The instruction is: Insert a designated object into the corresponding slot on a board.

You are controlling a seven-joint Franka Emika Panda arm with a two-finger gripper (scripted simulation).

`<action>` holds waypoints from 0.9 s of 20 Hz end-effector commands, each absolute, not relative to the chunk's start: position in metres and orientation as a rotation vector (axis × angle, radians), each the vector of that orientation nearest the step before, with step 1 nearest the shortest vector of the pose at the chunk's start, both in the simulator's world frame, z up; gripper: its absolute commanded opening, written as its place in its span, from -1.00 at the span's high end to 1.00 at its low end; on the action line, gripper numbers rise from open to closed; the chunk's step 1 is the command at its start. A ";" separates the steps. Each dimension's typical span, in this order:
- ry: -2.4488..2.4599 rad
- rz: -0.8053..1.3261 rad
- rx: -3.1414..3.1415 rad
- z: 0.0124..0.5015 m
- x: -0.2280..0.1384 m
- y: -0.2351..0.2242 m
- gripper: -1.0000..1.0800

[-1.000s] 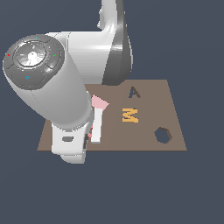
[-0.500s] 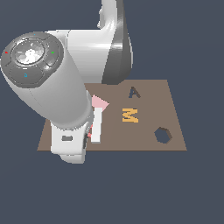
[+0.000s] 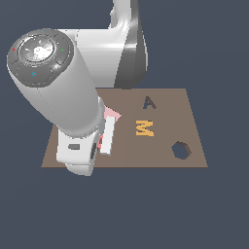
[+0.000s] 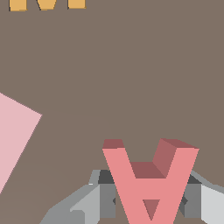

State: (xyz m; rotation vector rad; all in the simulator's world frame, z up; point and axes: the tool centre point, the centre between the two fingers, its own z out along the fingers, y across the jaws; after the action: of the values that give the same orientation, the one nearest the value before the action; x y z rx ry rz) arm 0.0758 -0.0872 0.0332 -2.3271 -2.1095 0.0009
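Observation:
The salmon-red letter "A" block point(image 4: 144, 175), the designated object, sits between my gripper's point(image 4: 148, 199) grey fingers point(image 4: 104, 199), which press on both of its sides over the brown board point(image 4: 113, 70). In the exterior view the arm's white hand covers all but a sliver of the block. The dark A-shaped slot point(image 3: 149, 102) lies unoccupied on the far part of the board point(image 3: 185, 102), off to the exterior view's right of the arm.
An orange "M" point(image 3: 144, 128) sits just in front of the slot, and its edge shows in the wrist view point(image 4: 43, 4). A dark hexagonal hole point(image 3: 181, 150) is near the board's front right corner. A pale pink rectangle point(image 3: 108, 136) lies beside the hand.
The arm's upper joint has shifted only slightly. The pieces on the board have not moved.

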 end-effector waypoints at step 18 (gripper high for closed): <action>-1.469 -0.001 -2.778 0.036 -0.011 -0.056 1.00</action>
State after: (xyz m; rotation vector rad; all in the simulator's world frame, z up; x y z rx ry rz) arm -0.0026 -0.0613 0.0357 -2.7377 -1.5418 0.0004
